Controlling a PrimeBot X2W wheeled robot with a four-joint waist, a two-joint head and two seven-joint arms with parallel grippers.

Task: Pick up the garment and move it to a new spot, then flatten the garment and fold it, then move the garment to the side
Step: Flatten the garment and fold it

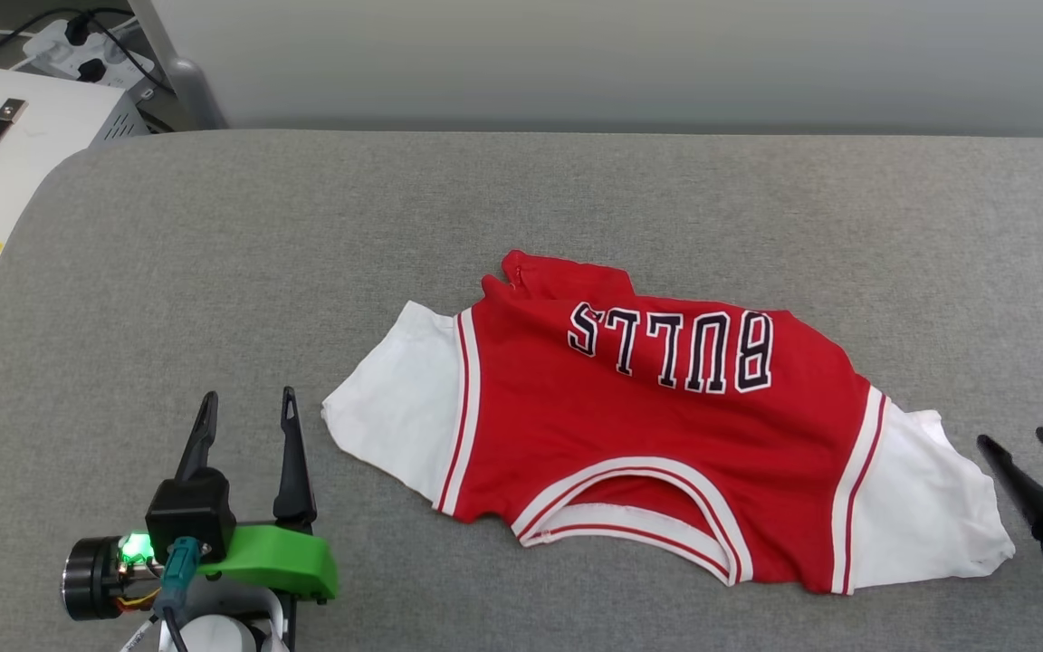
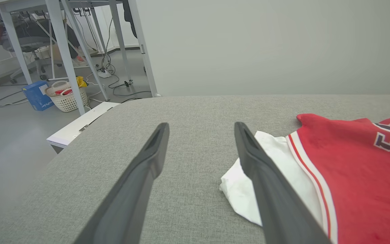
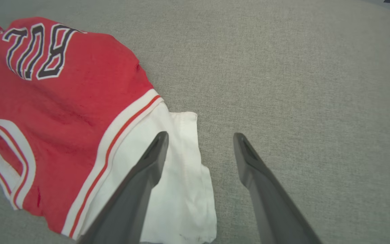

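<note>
Evidently flattening is due: left hand (image 1: 248, 395) and right hand (image 1: 1013, 437) gape empty beside the shirt (image 1: 630, 426) mid-frame; each should pinch its nearer edge.

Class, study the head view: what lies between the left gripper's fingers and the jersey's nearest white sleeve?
Only bare grey table covering lies between the left gripper and the white sleeve of the garment, as the head view shows.

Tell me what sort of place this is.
Probably a robotics lab or test room: a grey padded table holding one jersey, metal desk legs with loose cables on the floor, and a laundry basket beside them.
</note>
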